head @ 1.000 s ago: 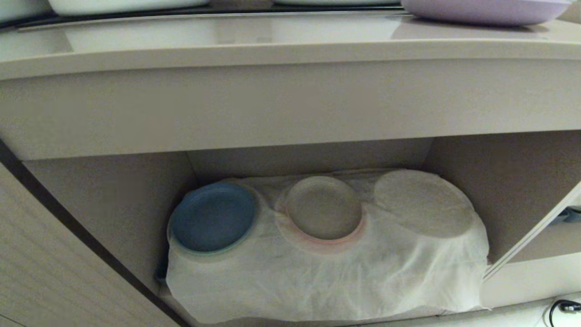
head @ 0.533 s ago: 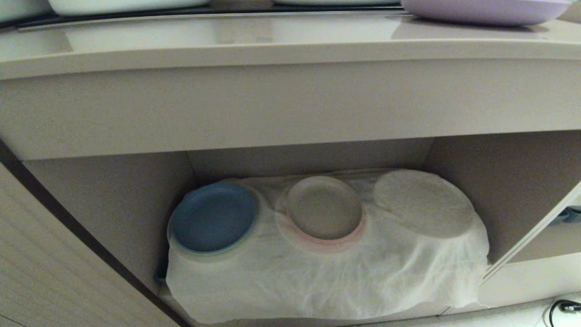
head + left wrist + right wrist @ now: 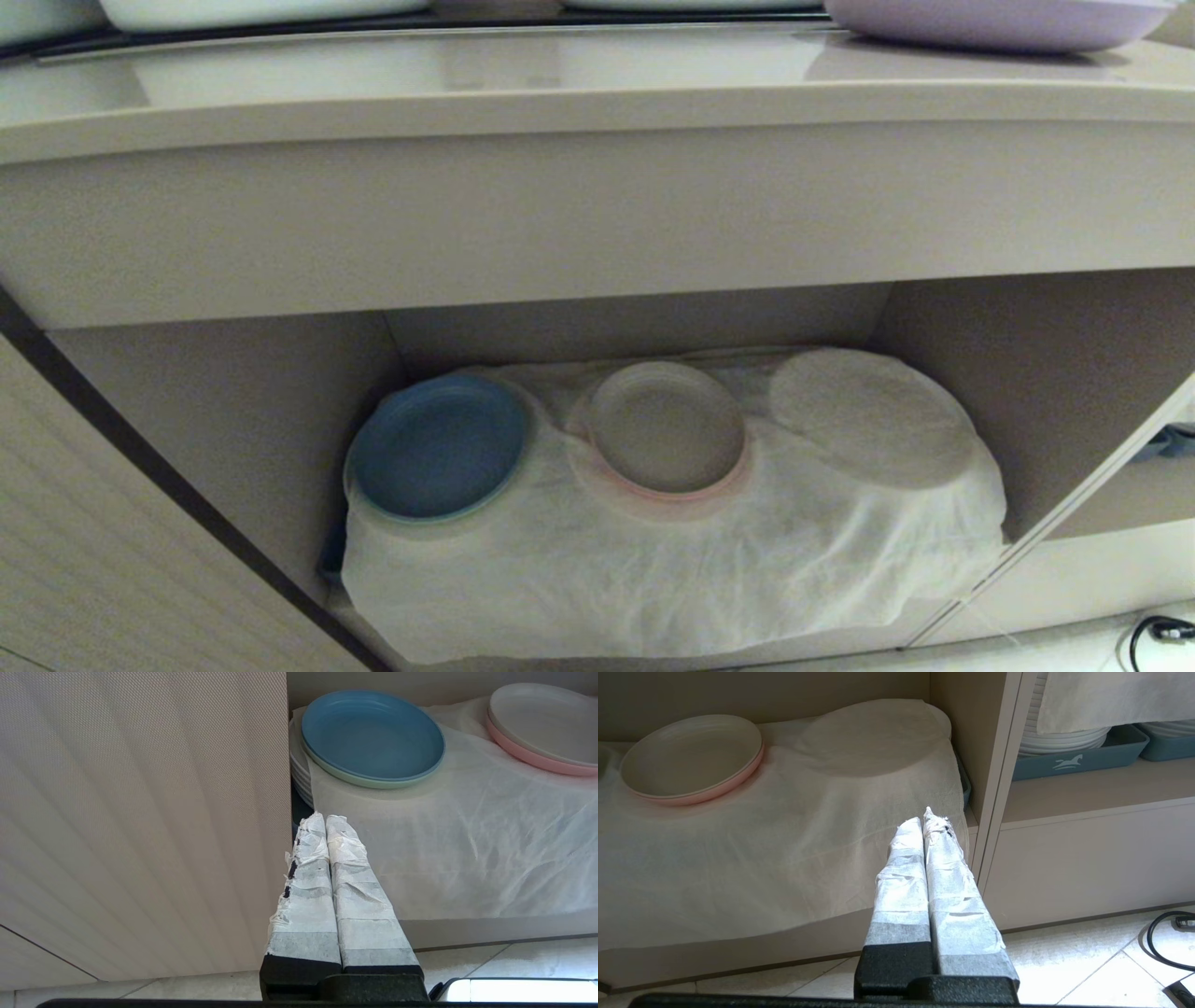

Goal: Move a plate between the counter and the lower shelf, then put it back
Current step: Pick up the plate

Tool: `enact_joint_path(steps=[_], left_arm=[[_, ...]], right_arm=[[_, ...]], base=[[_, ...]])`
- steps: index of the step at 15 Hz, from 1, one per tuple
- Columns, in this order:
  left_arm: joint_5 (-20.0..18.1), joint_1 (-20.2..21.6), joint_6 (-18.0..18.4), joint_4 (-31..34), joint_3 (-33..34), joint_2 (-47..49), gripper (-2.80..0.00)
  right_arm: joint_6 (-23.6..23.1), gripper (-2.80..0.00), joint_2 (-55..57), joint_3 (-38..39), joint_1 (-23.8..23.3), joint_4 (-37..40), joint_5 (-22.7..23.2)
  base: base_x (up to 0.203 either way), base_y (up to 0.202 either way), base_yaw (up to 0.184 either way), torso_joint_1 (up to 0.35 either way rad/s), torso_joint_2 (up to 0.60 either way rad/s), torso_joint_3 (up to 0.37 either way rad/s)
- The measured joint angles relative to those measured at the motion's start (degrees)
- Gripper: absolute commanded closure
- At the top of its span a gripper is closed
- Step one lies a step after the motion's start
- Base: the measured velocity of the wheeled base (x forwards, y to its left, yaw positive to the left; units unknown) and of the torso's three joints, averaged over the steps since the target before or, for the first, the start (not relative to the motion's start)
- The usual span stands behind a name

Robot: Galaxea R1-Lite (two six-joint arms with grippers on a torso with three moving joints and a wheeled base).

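Observation:
The lilac plate point(image 3: 999, 21) rests on the beige counter point(image 3: 597, 89) at the head view's top right, only its near rim showing. Below the counter opens the lower shelf point(image 3: 635, 327), draped with a wrinkled white cloth point(image 3: 653, 569). Neither arm appears in the head view. My left gripper point(image 3: 325, 817) is shut and empty, low in front of the shelf's left corner, short of the blue plate point(image 3: 371, 737). My right gripper point(image 3: 923, 819) is shut and empty, before the shelf's right end beside the upright divider point(image 3: 999, 779).
On the cloth lie a blue plate point(image 3: 437, 446), a pink-rimmed beige plate point(image 3: 665, 431) and a round shape under the cloth point(image 3: 868, 415). White dishes point(image 3: 252, 9) stand at the counter's back. Right of the divider, grey-blue trays point(image 3: 1078, 756) hold white plates. A black cable point(image 3: 1164, 940) lies on the tiled floor.

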Motion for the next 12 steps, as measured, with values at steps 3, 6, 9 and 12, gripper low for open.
enact_joint_path(steps=[3, 6, 9, 12], left_arm=[[0.03, 0.00, 0.00, -0.02, 0.00, 0.00, 0.00], [0.00, 0.00, 0.01, -0.02, 0.00, 0.00, 0.00], [0.00, 0.02, 0.04, 0.00, 0.00, 0.00, 0.00], [0.00, 0.02, 0.02, 0.03, 0.00, 0.00, 0.00]], right_arm=[[0.01, 0.00, 0.00, 0.00, 0.00, 0.00, 0.02], [0.01, 0.00, 0.00, 0.00, -0.02, 0.01, 0.02], [0.01, 0.00, 0.00, 0.00, -0.02, 0.01, -0.02], [0.00, 0.00, 0.00, -0.02, -0.02, 0.00, 0.00]], base=[[0.000, 0.000, 0.000, 0.000, 0.00, 0.000], [0.000, 0.000, 0.000, 0.000, 0.00, 0.000], [-0.001, -0.164, 0.001, 0.000, 0.00, 0.002], [0.000, -0.195, 0.001, 0.000, 0.00, 0.002]])
